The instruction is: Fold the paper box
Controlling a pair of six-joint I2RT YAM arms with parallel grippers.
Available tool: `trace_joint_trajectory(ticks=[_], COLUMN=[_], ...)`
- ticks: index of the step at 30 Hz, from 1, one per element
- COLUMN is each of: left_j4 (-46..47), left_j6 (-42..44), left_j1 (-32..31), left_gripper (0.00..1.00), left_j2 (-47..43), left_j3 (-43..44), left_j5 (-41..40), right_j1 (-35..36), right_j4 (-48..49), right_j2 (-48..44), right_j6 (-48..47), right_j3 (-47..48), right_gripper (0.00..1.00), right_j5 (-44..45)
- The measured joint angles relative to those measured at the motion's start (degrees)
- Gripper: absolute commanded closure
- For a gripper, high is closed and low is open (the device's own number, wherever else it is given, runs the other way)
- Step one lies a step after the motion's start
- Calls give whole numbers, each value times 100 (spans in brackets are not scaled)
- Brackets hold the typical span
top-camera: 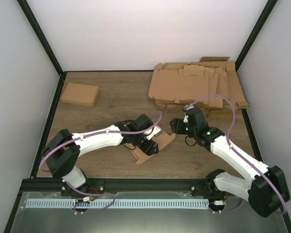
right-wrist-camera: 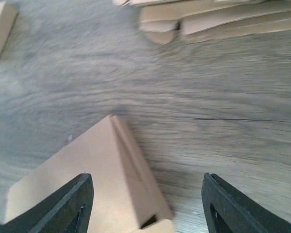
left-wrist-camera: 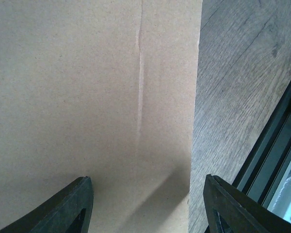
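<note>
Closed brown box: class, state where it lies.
In the top view, the closed brown box lies far-left, alone, opposite the flat cardboard stack far-right.

left arm (top-camera: pixel 99 138): extended toward centre, jaws apart | right arm (top-camera: pixel 233 153): extended toward centre, jaws apart

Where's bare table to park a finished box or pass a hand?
Free: far-centre table between the folded box and the flat cardboard stack; near strip between the half-folded box and the front rail. Crowded: centre, where left gripper and right gripper sit at that box.
</note>
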Motion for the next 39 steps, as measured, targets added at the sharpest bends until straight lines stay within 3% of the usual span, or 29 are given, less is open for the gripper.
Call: trace_joint_trajectory(ticks=[3,7,10,14,20,24,26,34,39], left_j4=[118,256,256,293,396,715,966,1893,2385], left_j6=[-107,-323,-557,-1005,-2105,-2900,-3340,-4861,-5364], left_j1=[2,4,22,179,691,929,988,1016,1016], left_gripper=[33,25,14,11,22,22,23,40,52], left_j2=[0,-146,-466,-1235,-2662,-3244,-3386,-3434,-3272], left_j3=[-55,-140,-269,-627,-1436,-2208,-2632,-3447,-3512], left_j5=[55,66,-55,-227,-385,-299,-229,-192,-138], right_j1=[-68,-144,-221,-236,-245,-247,-245,-245,-210], right_j4=[129,249,258,256,238,205,212,236,254], right_j2=[468,890,1344,1886,2159,2170,2170,2260,2356], right_j6=[-197,-466,-745,-1056,-1263,-1307,-1320,-1283,-1281], right_j3=[219,258,407,719,817,817,807,658,597], right_gripper=[40,40,43,51,56,43,43,52,68], right_j5=[-695,-1429,-1757,-2192,-2673,-2789,-2754,-2583,-2531])
